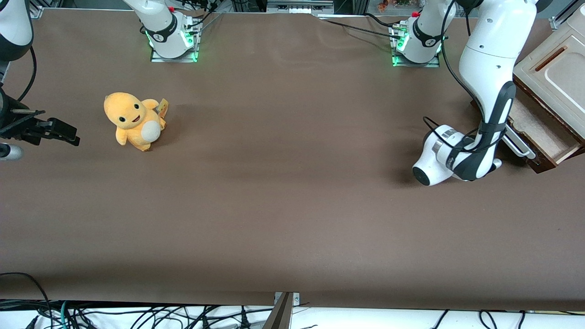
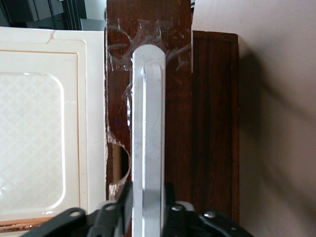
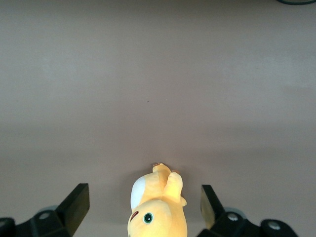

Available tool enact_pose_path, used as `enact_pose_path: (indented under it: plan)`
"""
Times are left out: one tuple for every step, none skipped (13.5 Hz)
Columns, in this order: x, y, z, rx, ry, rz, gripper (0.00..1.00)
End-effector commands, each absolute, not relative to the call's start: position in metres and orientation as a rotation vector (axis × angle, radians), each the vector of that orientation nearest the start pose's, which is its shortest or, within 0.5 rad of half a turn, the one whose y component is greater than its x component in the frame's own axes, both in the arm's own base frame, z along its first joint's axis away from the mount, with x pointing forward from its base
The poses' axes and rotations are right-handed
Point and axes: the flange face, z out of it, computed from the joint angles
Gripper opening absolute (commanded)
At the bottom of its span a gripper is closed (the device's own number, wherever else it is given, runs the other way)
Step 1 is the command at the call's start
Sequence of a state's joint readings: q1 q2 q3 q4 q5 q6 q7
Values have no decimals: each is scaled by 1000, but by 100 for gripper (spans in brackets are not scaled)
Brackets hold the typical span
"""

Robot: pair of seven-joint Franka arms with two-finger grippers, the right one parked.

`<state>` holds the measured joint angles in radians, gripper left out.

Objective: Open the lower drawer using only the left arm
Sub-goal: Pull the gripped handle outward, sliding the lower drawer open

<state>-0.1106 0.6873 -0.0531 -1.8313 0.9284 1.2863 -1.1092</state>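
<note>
The lower drawer (image 1: 542,131) stands partly pulled out of the cabinet at the working arm's end of the table, its pale wood inside showing. Its long silver bar handle (image 1: 521,147) runs along the dark-brown front. The left arm (image 1: 484,73) reaches down in front of the drawer, and its gripper (image 1: 504,137) is at the handle, mostly hidden by the wrist. In the left wrist view the gripper (image 2: 148,191) is shut on the silver handle (image 2: 147,118), one black finger pressed on each side, against the dark-brown drawer front (image 2: 180,123).
A cream panel with a reddish-brown slot (image 1: 555,73) sits above the drawer and also shows in the left wrist view (image 2: 44,128). An orange plush toy (image 1: 135,119) sits toward the parked arm's end of the table. The arm bases (image 1: 413,43) stand at the table's back edge.
</note>
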Motion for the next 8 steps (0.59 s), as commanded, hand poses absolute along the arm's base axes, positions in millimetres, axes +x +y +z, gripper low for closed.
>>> enact_pose_path:
  plan:
    - [538,12,172,-1642,-485,407,100]
    - [538,12,173,-1643,-486,406,100]
    - [538,12,172,-1642,-485,407,100]
    - [538,11,173,-1645,-485,405,100]
    - [539,11,174,-1646,-485,405,100]
    - [539,11,176,-1650,-483,406,100]
    - [540,9,177,-1655,-482,405,100]
    - [540,-4,178,-1676,-463,398,100]
